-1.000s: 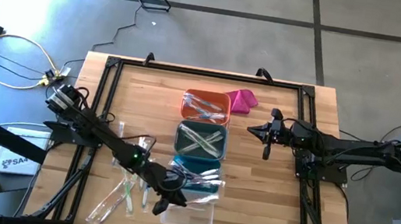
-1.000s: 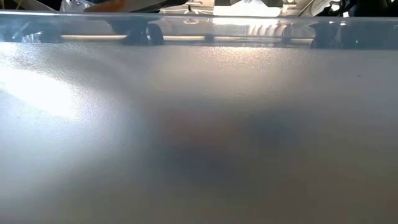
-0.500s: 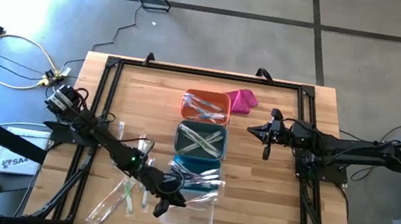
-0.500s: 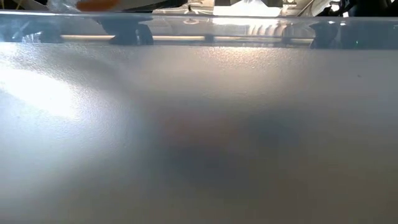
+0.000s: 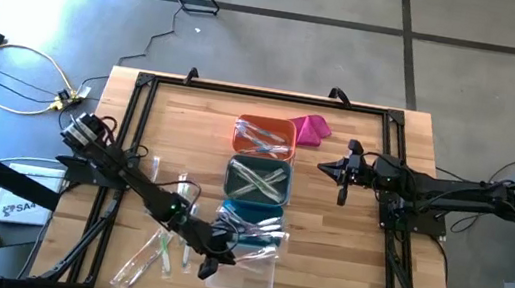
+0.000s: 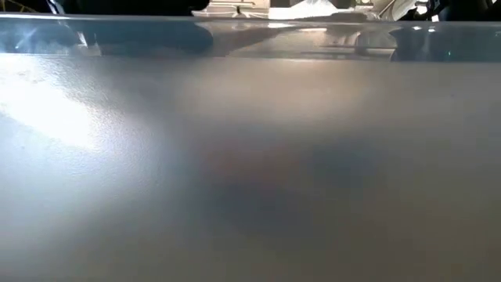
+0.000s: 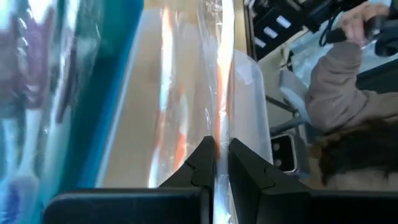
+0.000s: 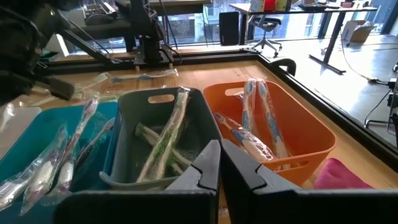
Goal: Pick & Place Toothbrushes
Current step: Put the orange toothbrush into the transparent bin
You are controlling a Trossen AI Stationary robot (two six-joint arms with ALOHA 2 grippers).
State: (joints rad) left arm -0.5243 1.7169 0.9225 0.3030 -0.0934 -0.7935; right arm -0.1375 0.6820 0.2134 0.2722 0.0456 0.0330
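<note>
Four bins stand in a row down the table's middle: orange (image 5: 263, 137), grey (image 5: 258, 179), teal (image 5: 252, 219) and clear (image 5: 241, 273). The first three hold wrapped toothbrushes (image 8: 165, 140). More toothbrushes (image 5: 157, 246) lie flat on the wood left of the clear bin. My left gripper (image 5: 210, 264) hangs at the clear bin's left edge, shut on one wrapped toothbrush (image 7: 221, 74) with an orange tint. My right gripper (image 5: 341, 181) hovers shut, touching nothing, to the right of the grey bin. The low view shows only a blurred bin wall. My left gripper pinches the toothbrush's clear wrapper (image 7: 221, 140) between its two fingers (image 7: 202, 163). The toothbrush runs on ahead of the fingertips, in line with them, over the clear bin (image 7: 252, 93). The gripper slants down from the table's left. Whether the far end rests on the bin I cannot tell.
A magenta cloth lump (image 5: 312, 129) lies beside the orange bin's far right corner. A black frame (image 5: 134, 127) runs round the table top. Beyond the table's near edge a person (image 7: 348, 81) sits, seen in the left wrist view.
My left gripper has rolled and tipped a little at the clear bin's left edge, still shut on the toothbrush. In the low view an orange shape at the top left has gone from sight.
</note>
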